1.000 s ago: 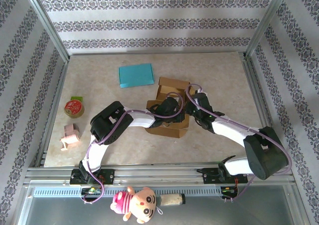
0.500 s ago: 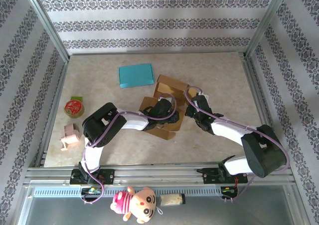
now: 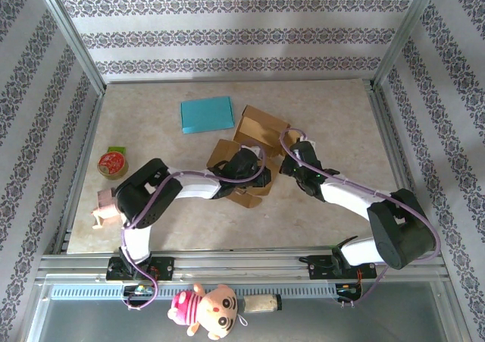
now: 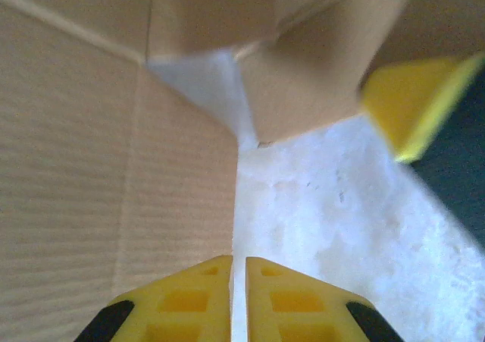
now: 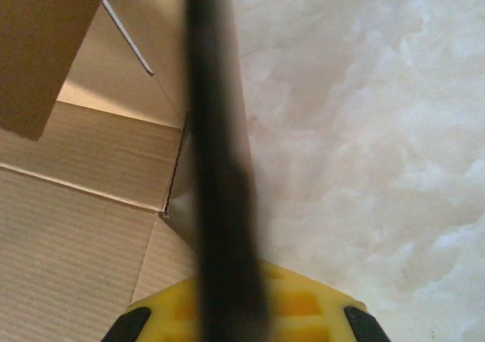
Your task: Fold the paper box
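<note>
The brown cardboard paper box [image 3: 258, 126] stands tilted in the middle of the table, flaps open. My left gripper [image 3: 256, 174] reaches in at its near side. In the left wrist view the yellow jaws [image 4: 238, 262] are shut to a thin slit, nothing showing between them, over the edge of a box panel [image 4: 91, 175]. My right gripper [image 3: 282, 166] is at the box's right side. Seen from the right wrist, its jaws [image 5: 227, 277] are shut on a box wall seen edge-on as a dark blurred band [image 5: 216, 130]; the box's inside [image 5: 83, 205] lies to the left.
A teal sheet [image 3: 206, 114] lies behind the box. At the table's left edge are a red round tin [image 3: 113, 163] and a pink toy [image 3: 107, 205]. A plush doll [image 3: 208, 308] lies in front of the arm bases. Metal frame posts border the table.
The box has turned and slid a little to the left, and the left gripper followed it. The left arm has stretched out a little higher and flatter.
</note>
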